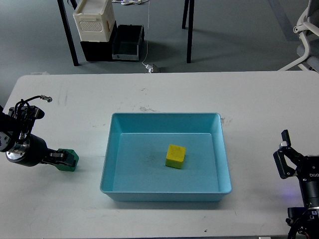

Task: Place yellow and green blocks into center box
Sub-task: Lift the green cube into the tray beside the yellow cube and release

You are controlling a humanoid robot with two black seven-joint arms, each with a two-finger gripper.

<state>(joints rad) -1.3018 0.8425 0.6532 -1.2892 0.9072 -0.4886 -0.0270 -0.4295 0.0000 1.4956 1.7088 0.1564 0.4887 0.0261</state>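
Note:
A yellow block (176, 156) lies inside the light blue box (164, 118) at the middle of the white table. A green block (68, 160) is at the left of the box, held at the tip of my left gripper (62, 159), which is shut on it, low over the table. My right gripper (285, 158) is at the table's right front, open and empty, far from both blocks.
The white table (249, 99) runs around the box on all sides. Behind the table, on the floor, stand a white crate on black bins (94, 22), table legs, and an office chair (306, 30) at the far right.

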